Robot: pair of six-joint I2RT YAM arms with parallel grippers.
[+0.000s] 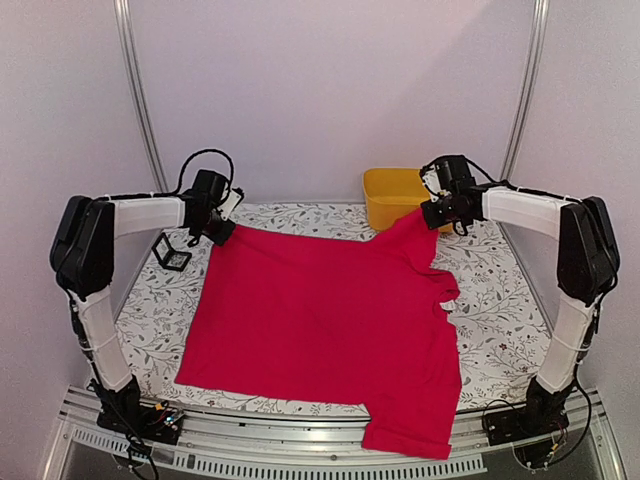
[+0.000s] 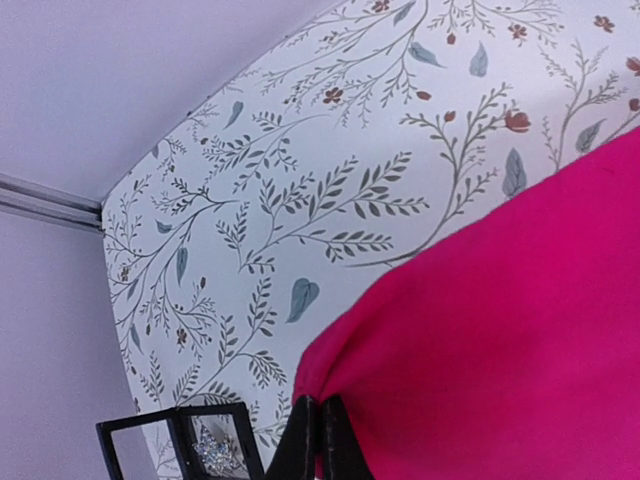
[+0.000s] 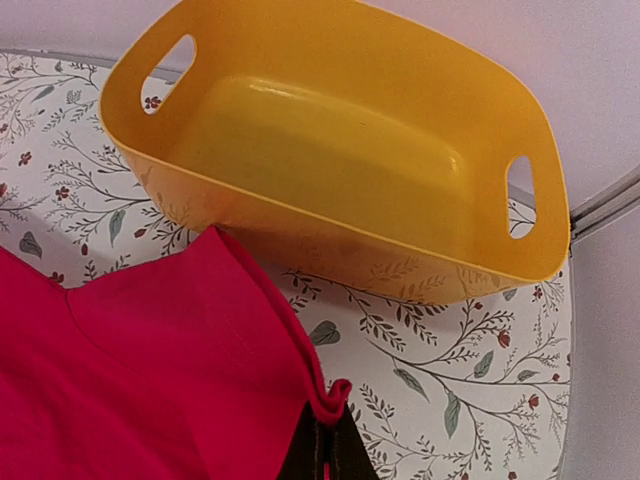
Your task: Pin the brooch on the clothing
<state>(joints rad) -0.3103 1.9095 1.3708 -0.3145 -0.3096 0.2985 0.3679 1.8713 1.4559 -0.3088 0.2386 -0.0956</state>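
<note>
The red-pink T-shirt [image 1: 320, 320] lies spread on the floral tablecloth. My left gripper [image 1: 222, 232] is shut on the shirt's far left corner [image 2: 480, 330]; its fingertips [image 2: 300, 440] pinch the fabric edge. My right gripper [image 1: 432, 212] is shut on the shirt's far right corner [image 3: 180, 380], lifted a little off the table, with its fingertips [image 3: 345, 455] clamped on the hem. The brooch [image 2: 213, 450], a silvery sparkling cluster, sits inside a small black-framed clear box [image 2: 180, 440] just left of my left gripper; the box also shows in the top view [image 1: 172, 254].
A yellow plastic basket [image 1: 395, 195] with handle holes stands at the back right, just beyond my right gripper; it also shows in the right wrist view [image 3: 340, 150]. The shirt's near right sleeve hangs over the table's front edge [image 1: 410, 435].
</note>
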